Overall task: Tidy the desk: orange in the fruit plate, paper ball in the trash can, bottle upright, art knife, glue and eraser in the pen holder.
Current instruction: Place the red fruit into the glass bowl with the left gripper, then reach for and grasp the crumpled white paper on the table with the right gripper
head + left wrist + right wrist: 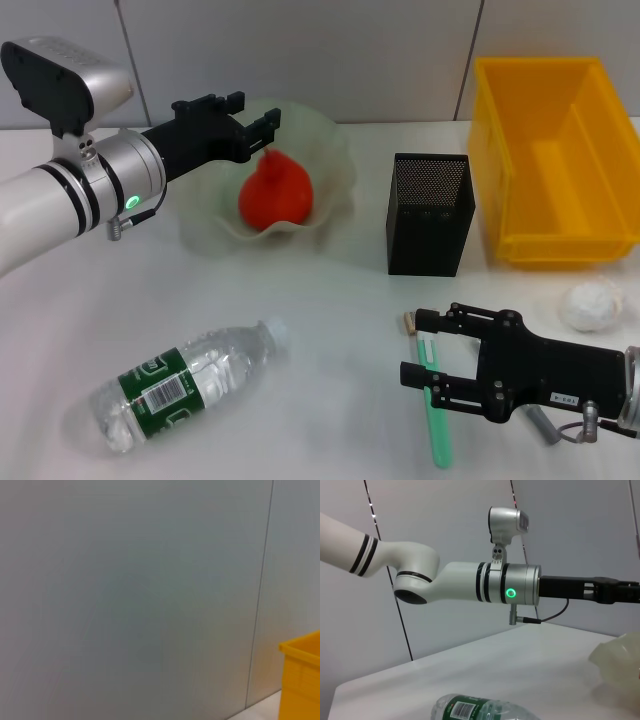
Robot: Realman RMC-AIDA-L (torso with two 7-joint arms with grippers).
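— Checking progress: orange (274, 193) sitting inside the fruit plate (335, 160), so that step looks finished. Left claw (253, 125) hanging just above the fruit, fingers spread apart, gripping nothing.

— And the rest?

— Mostly undone, judging by the layout. Bottle (185, 383) lying on its side on the worktop (330, 340), cap toward the middle, not yet stood up. Paper ball (591, 305) resting outside the trash can (555, 150), just in front of its near wall. Pen holder (429, 213) standing between plate and bin, with nothing visible poking above its rim.

— Right side?

— Right claw (418, 350) low over the worktop near a green stick-like tool (436, 420), probably the art knife or the glue, hard to say which. Fingers parted, straddling the tool's upper end, not clamped on it. Small beige block just past the fingertips, likely the eraser (409, 322). Grey stub (545, 425) showing under the claw body, unidentified.

— Any readable writing?

— Bottle label green with a white barcode patch; lettering too small to read. Small white sticker on the right claw body, characters illegible. Green indicator ring glowing on the left wrist (510, 592).
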